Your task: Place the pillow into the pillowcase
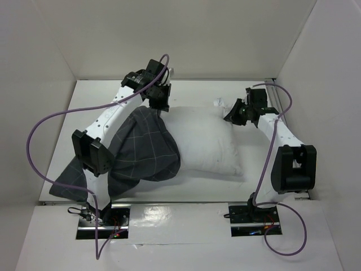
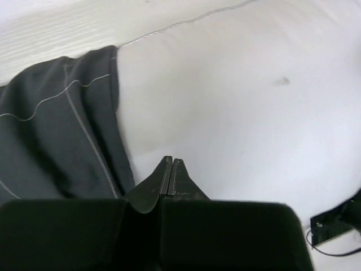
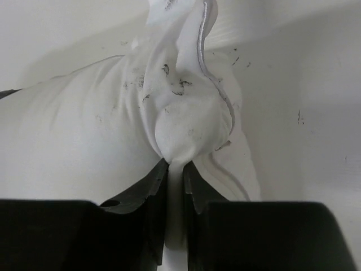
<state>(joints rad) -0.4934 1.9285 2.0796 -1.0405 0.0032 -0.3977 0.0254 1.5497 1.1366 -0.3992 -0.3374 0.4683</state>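
On the left of the white bench [image 1: 194,189] the pillowcase [image 1: 141,149] lies limp and wrinkled; its near end trails off toward the left arm's base; its far part covers the left end of the pillow [image 1: 206,141]; whether that end is inside the case or only under it cannot be told. The left hand [image 1: 160,104] points down at the far edge of the pillowcase, just where dark cloth meets white. In the left wrist view its fingers [image 2: 163,172] are pressed together, their tips right at the hem line, with the pillowcase to their left and the pillow to their right; whether any cloth is caught between them cannot be told. The pillow lies across the middle of the bench, its right half bare. The right hand [image 1: 234,113] is at the pillow's far right corner. In the right wrist view it is pinching the pillow; white cloth runs down between the fingers [image 3: 152,180], and the bunched corner stands up just beyond them.
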